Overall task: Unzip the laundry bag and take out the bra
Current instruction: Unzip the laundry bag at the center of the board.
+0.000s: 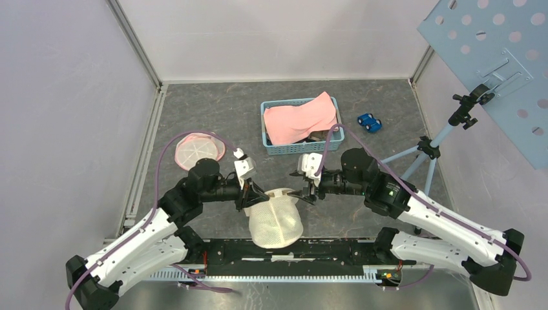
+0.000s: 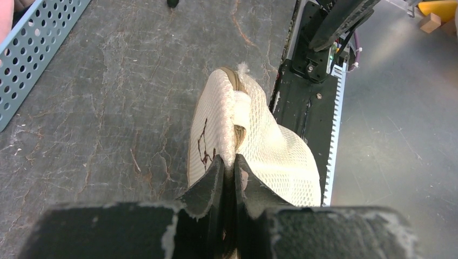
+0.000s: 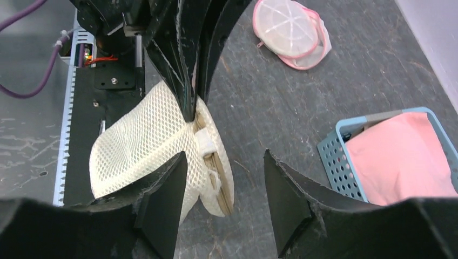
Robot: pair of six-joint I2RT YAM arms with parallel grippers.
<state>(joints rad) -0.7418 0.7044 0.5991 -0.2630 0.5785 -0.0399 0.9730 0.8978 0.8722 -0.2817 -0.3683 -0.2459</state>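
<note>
Where left hand (image 2: pixel 229 166) pinches — laundry bag (image 2: pixel 283 156), clamped.

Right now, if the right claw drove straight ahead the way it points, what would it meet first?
The right claw would most likely meet the lifted edge of the laundry bag, just ahead of its open jaws. The left claw pinching that edge is close behind; depth is unclear.

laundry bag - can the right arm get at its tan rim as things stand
Probably yes. The right gripper is open just short of the laundry bag, whose tan rim faces it with nothing between. The left gripper pinches the bag higher up, clear of that path.
</note>
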